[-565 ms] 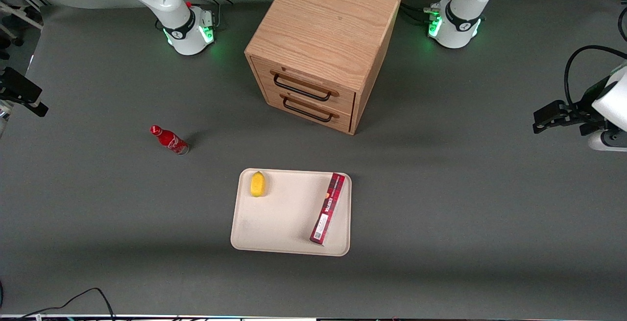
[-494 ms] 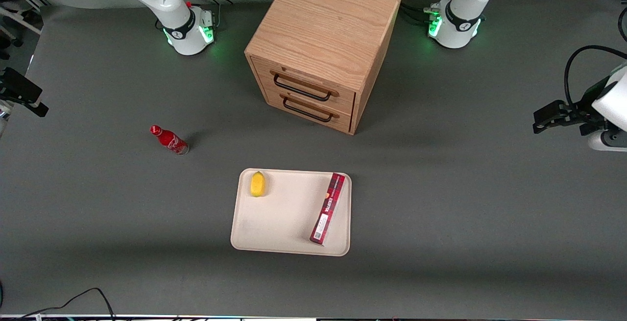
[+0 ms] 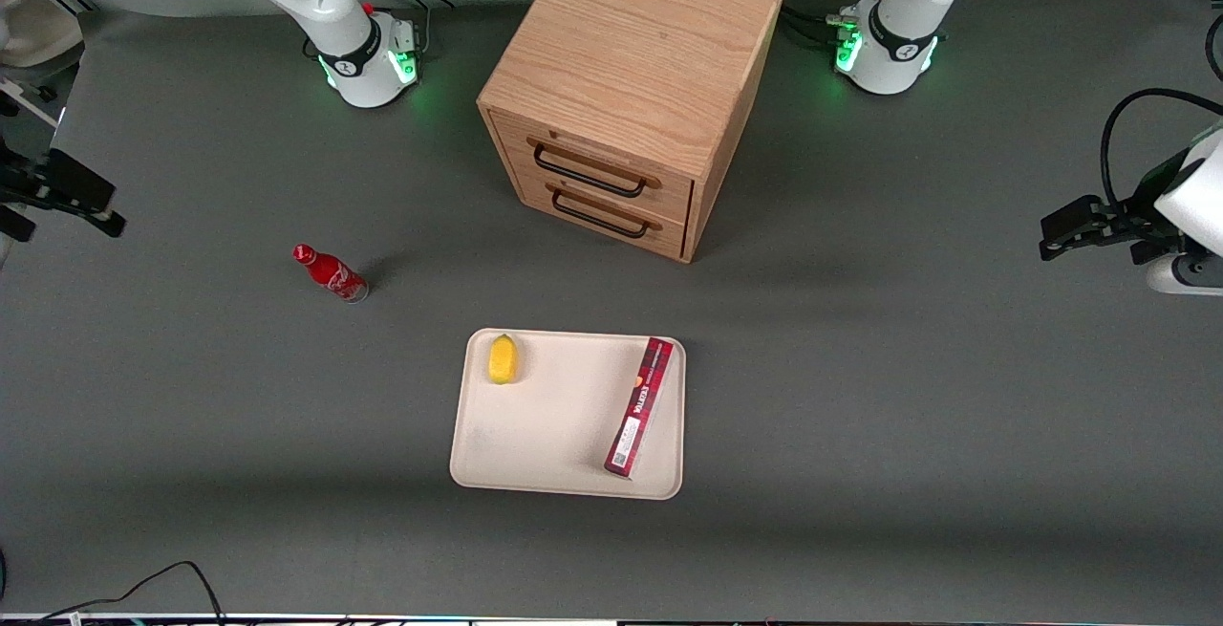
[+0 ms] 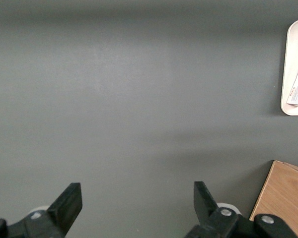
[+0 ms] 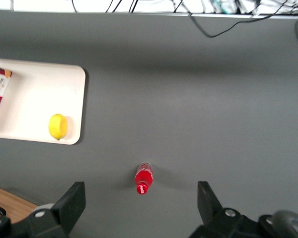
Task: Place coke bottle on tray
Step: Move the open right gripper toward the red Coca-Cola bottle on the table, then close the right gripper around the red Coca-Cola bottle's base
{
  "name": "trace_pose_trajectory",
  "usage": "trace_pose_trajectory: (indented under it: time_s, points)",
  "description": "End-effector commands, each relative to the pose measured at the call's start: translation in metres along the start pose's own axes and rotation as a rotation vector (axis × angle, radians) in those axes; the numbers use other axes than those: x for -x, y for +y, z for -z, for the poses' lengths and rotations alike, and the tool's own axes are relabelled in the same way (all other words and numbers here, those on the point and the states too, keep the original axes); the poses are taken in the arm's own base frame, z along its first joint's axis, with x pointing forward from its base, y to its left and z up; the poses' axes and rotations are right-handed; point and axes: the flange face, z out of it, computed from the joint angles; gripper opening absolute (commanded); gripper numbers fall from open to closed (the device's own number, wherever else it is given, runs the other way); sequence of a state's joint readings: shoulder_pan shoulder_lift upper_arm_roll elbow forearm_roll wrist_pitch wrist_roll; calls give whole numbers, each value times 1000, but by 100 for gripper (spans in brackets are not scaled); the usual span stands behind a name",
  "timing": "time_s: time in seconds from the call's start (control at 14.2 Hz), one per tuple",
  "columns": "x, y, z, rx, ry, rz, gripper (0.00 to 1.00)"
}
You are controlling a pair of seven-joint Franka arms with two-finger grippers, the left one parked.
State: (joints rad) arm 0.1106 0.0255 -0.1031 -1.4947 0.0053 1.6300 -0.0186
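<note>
The coke bottle (image 3: pixel 331 273), small and red with a red cap, stands upright on the grey table toward the working arm's end, farther from the front camera than the tray. The beige tray (image 3: pixel 535 454) lies near the table's middle, apart from the bottle. My right gripper (image 3: pixel 88 199) hangs high over the working arm's end of the table, well away from the bottle. In the right wrist view the gripper (image 5: pixel 140 204) is open and empty, with the bottle (image 5: pixel 143 177) far below between its fingers and the tray (image 5: pixel 35 99) off to one side.
A yellow lemon (image 3: pixel 503 359) and a long dark-red box (image 3: pixel 639 406) lie on the tray. A wooden two-drawer cabinet (image 3: pixel 631 81) stands farther from the front camera than the tray. Cables (image 3: pixel 172 578) lie at the table's near edge.
My right gripper has moved a little inward from the table's end toward the bottle. The bottle, tray and other things have not moved.
</note>
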Motion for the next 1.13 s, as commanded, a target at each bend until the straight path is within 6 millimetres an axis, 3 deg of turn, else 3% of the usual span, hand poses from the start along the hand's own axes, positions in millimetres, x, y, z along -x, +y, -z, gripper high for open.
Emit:
trace_pose_trajectory:
  time_s: [0.0,0.14,0.35,0.49,0.78,0.92,1.06]
  points:
    - [-7,-43,-77,-11,-55,30,100]
    - [7,-53,-135,-3,-90,17,100]
    - [36,-52,-192,-4,-121,43,100]
    - [54,-45,-218,-8,-171,67,100]
    - [88,-28,-252,-16,-157,87,100]
    - [97,-18,-265,-20,-171,92,93]
    - [108,-13,-283,-19,-171,82,79]
